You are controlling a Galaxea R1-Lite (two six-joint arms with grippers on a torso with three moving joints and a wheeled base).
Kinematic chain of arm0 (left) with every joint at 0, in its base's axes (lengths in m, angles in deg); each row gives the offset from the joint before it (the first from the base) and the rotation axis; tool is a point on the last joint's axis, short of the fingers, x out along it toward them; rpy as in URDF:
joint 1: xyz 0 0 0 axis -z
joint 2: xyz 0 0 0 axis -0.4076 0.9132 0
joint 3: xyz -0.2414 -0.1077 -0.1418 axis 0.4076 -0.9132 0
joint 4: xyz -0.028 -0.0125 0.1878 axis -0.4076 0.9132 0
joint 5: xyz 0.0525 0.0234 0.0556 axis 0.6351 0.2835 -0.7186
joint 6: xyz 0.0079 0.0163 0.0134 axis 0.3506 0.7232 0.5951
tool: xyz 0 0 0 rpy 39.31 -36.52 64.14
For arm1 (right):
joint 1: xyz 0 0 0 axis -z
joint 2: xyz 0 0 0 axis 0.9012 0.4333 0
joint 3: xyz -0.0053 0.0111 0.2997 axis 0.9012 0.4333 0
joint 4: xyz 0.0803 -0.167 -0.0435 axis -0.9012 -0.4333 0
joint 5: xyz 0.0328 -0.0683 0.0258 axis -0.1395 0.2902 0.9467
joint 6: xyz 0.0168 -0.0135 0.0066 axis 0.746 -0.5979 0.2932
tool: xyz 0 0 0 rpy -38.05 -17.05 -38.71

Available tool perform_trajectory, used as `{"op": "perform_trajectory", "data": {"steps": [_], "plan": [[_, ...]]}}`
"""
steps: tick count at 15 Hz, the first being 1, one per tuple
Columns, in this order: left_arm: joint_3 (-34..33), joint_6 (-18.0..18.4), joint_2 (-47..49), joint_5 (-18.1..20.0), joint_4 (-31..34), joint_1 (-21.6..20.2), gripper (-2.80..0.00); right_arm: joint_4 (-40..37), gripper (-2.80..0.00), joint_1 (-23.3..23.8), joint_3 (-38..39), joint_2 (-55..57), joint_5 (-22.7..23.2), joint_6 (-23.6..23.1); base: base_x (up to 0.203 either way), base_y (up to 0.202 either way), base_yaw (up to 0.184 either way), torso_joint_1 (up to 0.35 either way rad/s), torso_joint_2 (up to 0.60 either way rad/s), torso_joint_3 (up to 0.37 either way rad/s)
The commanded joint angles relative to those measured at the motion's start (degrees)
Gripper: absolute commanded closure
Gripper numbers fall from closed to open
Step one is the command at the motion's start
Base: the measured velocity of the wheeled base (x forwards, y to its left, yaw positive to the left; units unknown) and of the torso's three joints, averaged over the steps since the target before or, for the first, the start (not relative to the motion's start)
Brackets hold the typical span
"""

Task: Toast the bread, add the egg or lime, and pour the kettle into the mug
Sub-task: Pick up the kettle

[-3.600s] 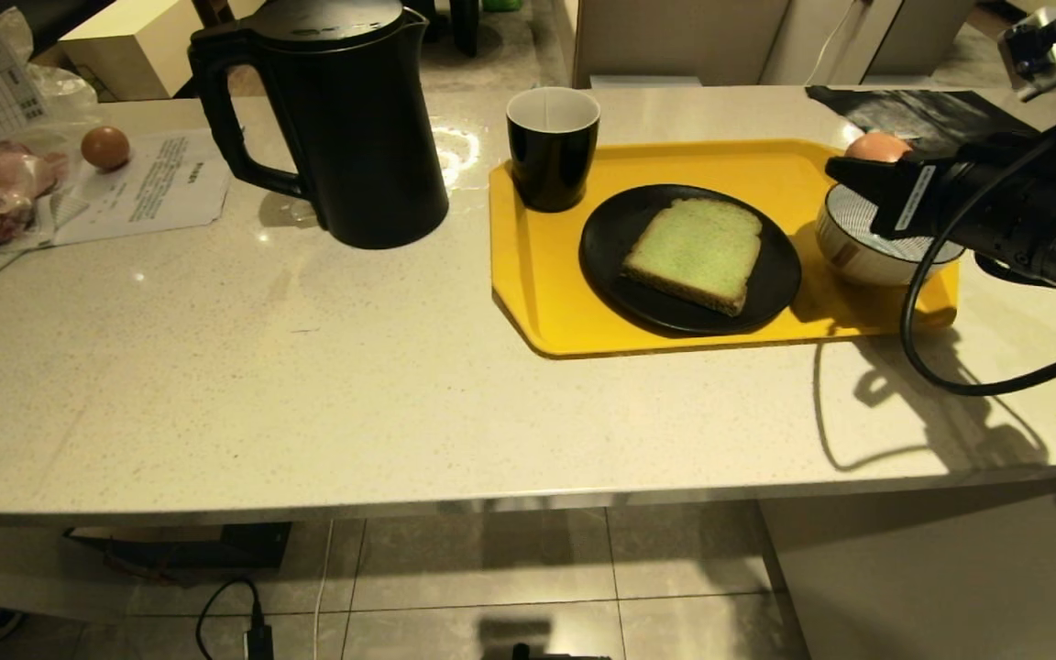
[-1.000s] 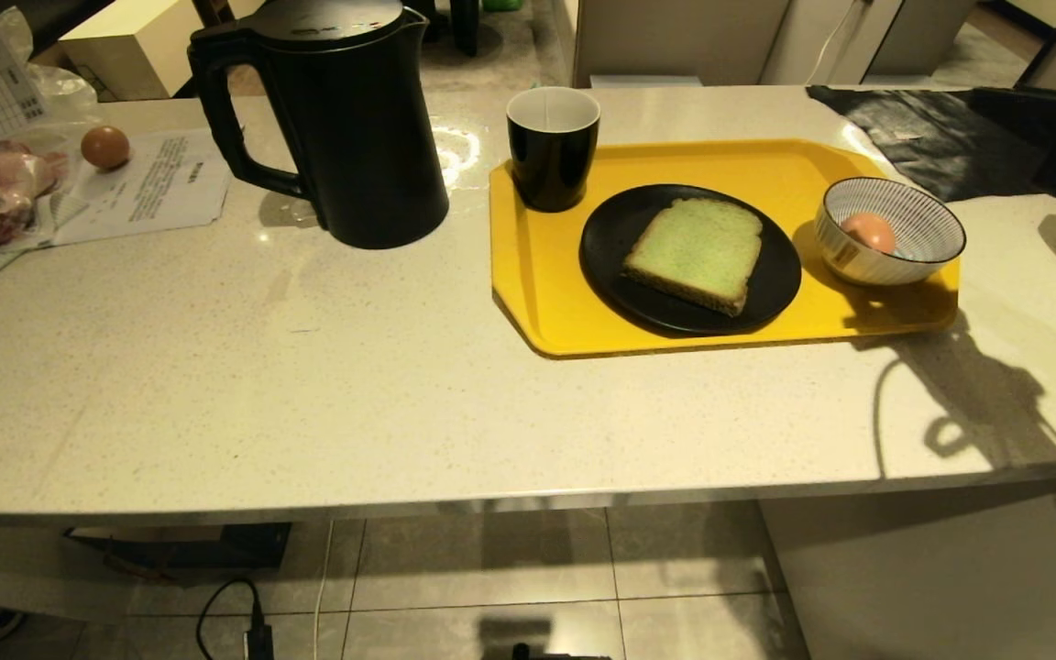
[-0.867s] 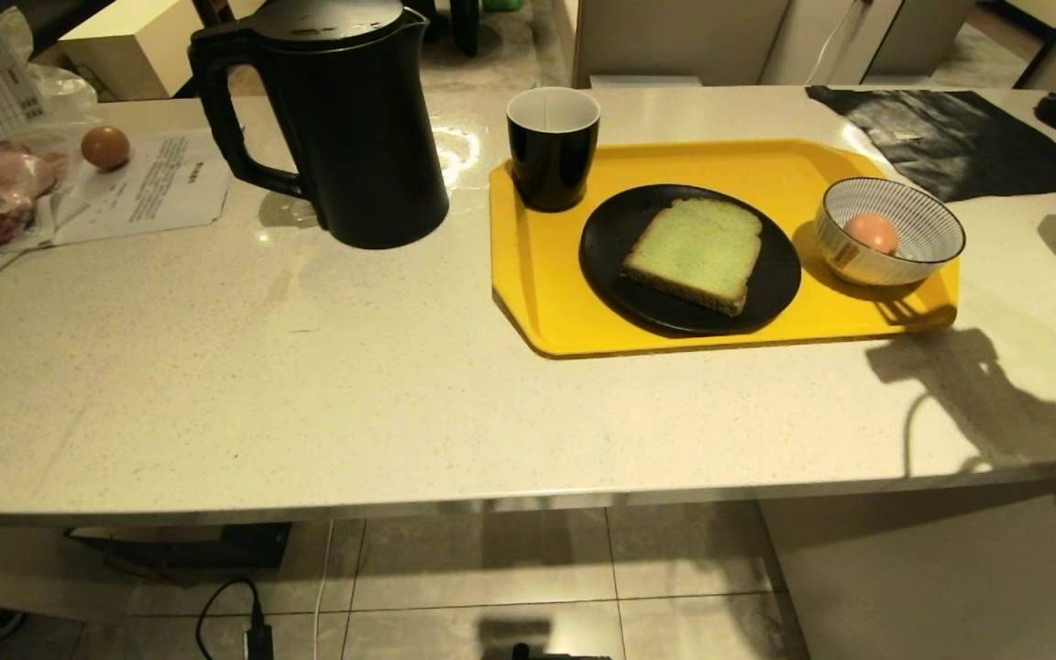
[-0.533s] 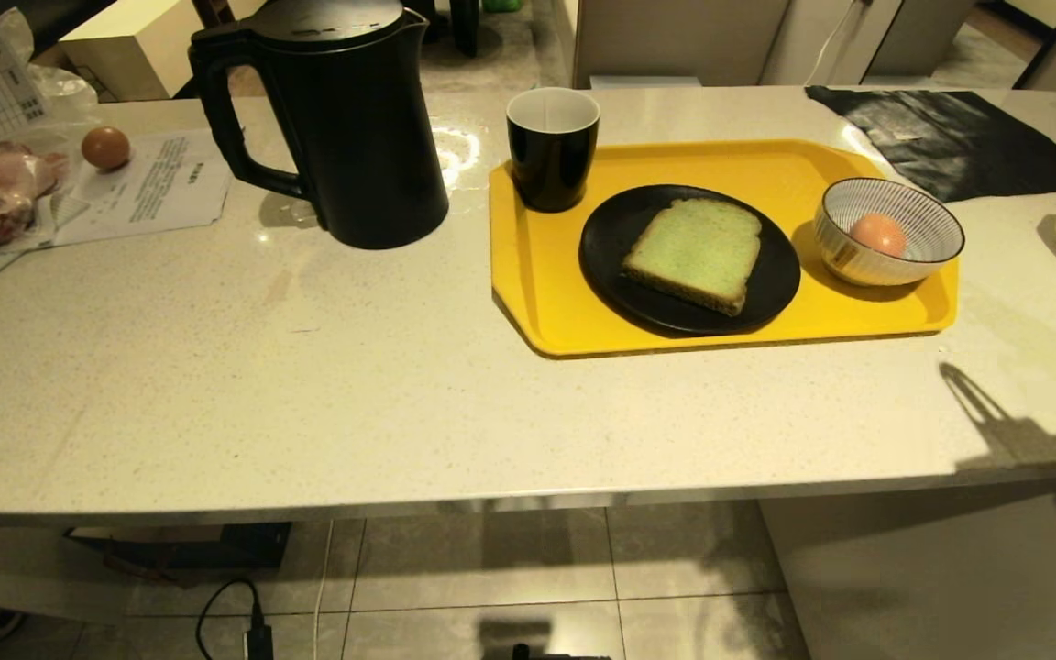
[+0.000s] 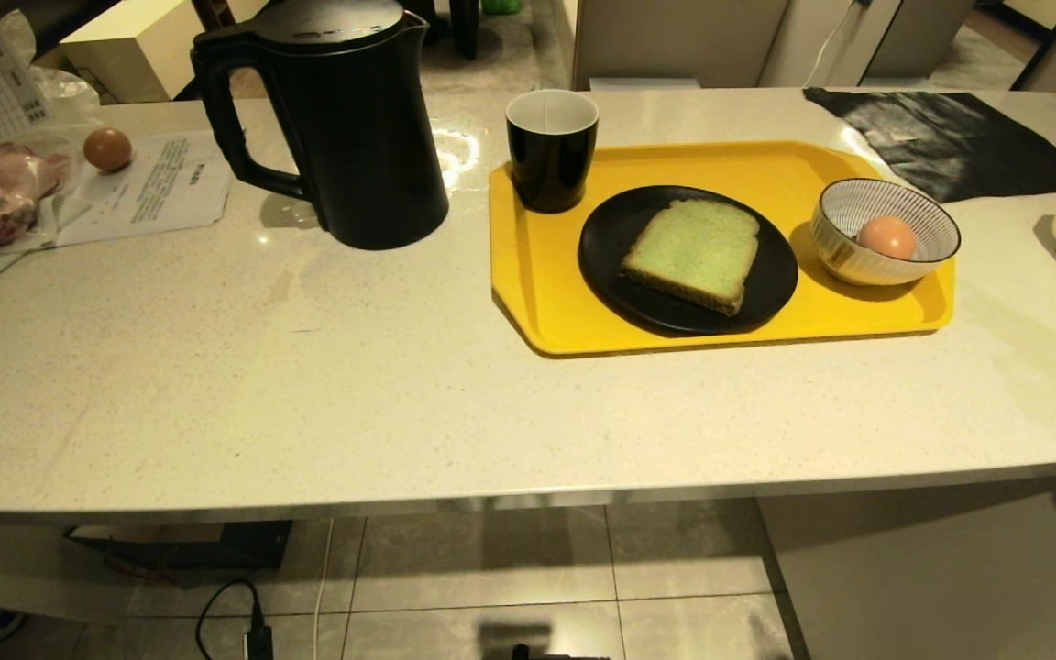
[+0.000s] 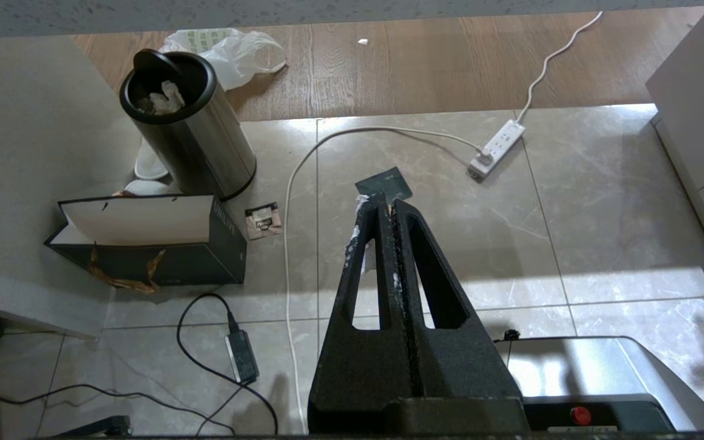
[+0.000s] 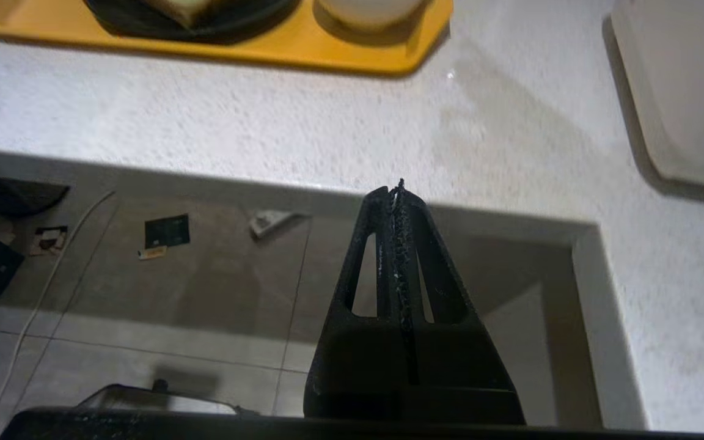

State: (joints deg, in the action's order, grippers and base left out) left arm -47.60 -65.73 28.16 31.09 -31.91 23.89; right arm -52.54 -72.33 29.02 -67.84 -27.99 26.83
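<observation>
Kettle [image 5: 345, 119] stood upright at the far left of the surface [image 5: 308, 394], spout toward the mug [image 5: 552, 147] and loop handle pointing left. You had the left gripper [image 6: 382, 205] on the nearer side, high over the floor, fingers clenched and empty; the right gripper [image 7: 398, 189] was likewise clenched.

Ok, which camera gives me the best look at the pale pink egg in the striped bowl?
The head view: the pale pink egg lies unobstructed inside the blue-and-white striped bowl. The right wrist view catches only the bowl's underside at its edge, no egg. The left wrist view shows only floor.
</observation>
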Motion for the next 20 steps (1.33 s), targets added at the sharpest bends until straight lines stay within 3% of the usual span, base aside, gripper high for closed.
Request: {"op": "perform_trajectory", "data": {"steps": [1,2,4,7,10,20], "plan": [[0.0,0.0,0.0,0.0,0.0,0.0,0.00,7.2,0.00,0.0,11.0,-3.8,-1.5,0.1,0.000,0.000,0.000,0.000,0.00,0.000],[0.0,0.0,0.0,0.0,0.0,0.0,0.00,8.9,0.00,0.2,14.6,-3.8,-1.7,-0.2,0.000,0.000,0.000,0.000,0.00,0.000],[0.0,0.0,0.0,0.0,0.0,0.0,0.00,12.0,0.00,5.0,20.2,-3.3,-0.9,-0.3,0.000,0.000,0.000,0.000,0.00,0.000],[0.0,0.0,0.0,0.0,-0.1,0.0,0.00,9.7,0.00,8.0,23.3,-9.8,6.3,0.3,0.000,0.000,0.000,0.000,0.00,0.000],[0.0,0.0,0.0,0.0,0.0,0.0,0.00,2.4,0.00,8.2,23.4,-18.5,4.9,-0.7,0.000,0.000,0.000,0.000,0.00,0.000],[0.0,0.0,0.0,0.0,0.0,0.0,0.00,0.9,0.00,8.3,23.6,-19.7,3.9,-1.1,0.000,0.000,0.000,0.000,0.00,0.000]]}}
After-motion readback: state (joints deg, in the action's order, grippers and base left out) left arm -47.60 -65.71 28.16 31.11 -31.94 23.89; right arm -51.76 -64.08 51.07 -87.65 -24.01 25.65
